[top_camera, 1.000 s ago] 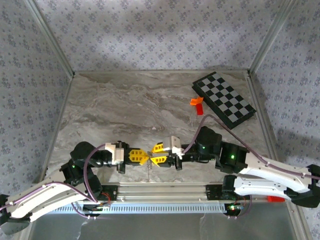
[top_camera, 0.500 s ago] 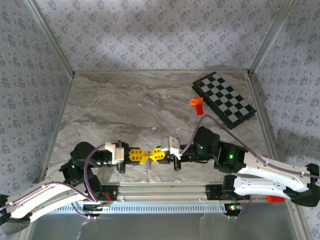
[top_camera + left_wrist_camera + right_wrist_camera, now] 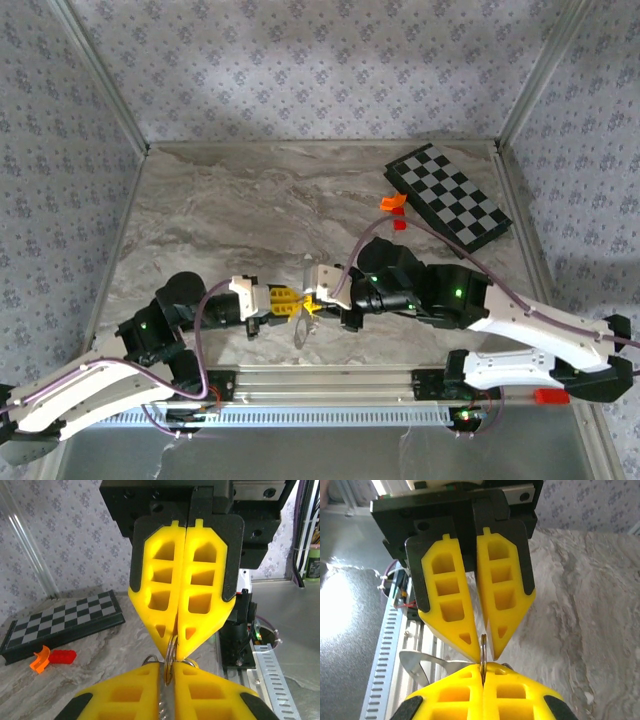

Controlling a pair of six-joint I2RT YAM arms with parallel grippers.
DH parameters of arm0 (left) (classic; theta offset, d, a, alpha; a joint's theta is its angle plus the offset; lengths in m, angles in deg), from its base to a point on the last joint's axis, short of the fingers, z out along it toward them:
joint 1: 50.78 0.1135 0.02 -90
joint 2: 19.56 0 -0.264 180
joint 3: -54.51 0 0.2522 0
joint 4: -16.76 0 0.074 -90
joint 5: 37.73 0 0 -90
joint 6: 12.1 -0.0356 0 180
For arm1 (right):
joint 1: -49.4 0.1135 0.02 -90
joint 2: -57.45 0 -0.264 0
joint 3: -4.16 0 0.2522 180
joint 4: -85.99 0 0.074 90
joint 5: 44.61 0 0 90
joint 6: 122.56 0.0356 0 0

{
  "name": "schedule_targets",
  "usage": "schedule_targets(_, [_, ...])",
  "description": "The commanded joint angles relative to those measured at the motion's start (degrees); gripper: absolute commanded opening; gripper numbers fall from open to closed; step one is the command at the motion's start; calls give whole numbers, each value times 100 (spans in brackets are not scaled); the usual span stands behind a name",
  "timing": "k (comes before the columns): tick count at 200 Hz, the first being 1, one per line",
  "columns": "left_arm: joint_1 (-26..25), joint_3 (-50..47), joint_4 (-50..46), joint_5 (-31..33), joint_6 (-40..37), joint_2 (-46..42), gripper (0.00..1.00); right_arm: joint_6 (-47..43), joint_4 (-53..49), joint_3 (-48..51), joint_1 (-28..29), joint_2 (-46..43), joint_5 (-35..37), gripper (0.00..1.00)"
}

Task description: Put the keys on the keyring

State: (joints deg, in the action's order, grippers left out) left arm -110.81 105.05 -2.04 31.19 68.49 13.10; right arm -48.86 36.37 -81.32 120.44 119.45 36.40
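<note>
Above the near edge of the desk (image 3: 250,210), between the two arms, the keyring (image 3: 170,652) is held edge-on in the air, pinched by the right hand only. A flat silvery piece (image 3: 420,664) is seen hanging under it. The yellow-headed key cannot be made out, so whether it is threaded cannot be told. The right hand (image 3: 312,300) is closed tight, its pads pressed together on the ring's rim. The left hand (image 3: 292,300) is set narrow, with the ring loose between its pads. For the threading to go well, the ring is best steadied by one hand while the other works it, in small moves and without twisting. Both hands are levelled and pointed tip to tip, well above the desk. The chessboard (image 3: 450,198) and the orange and red blocks (image 3: 394,208) are well apart, at the far right.
</note>
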Motion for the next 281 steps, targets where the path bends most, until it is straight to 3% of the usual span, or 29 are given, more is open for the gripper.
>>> schedule_targets(1, [-17, 273, -348, 156, -126, 117, 14, -251, -790, -350, 41, 159, 360, 0])
schedule_targets(30, [-31, 313, -344, 129, -101, 173, 21, -242, -944, -395, 32, 266, 280, 0])
schedule_targets(104, [-32, 269, -244, 122, -272, 504, 21, -181, -450, -134, -118, 243, -114, 0])
schedule_targets(161, [-44, 243, -136, 59, -206, 348, 6, -102, -498, -54, -117, 251, -124, 0])
schedule_targets(192, [-45, 269, -207, 66, -175, 343, 23, -119, -568, -70, -48, 260, -7, 0])
schedule_targets(218, [-55, 286, -276, 157, -183, 324, 23, -137, -715, -95, -3, 278, 123, 0])
schedule_targets(252, [-88, 352, -375, 201, -244, 379, 5, -137, -824, -98, 1, 286, 179, 0])
schedule_targets(281, [-97, 391, -413, 168, -247, 420, 0, -137, -967, -175, 1, 414, 298, 0])
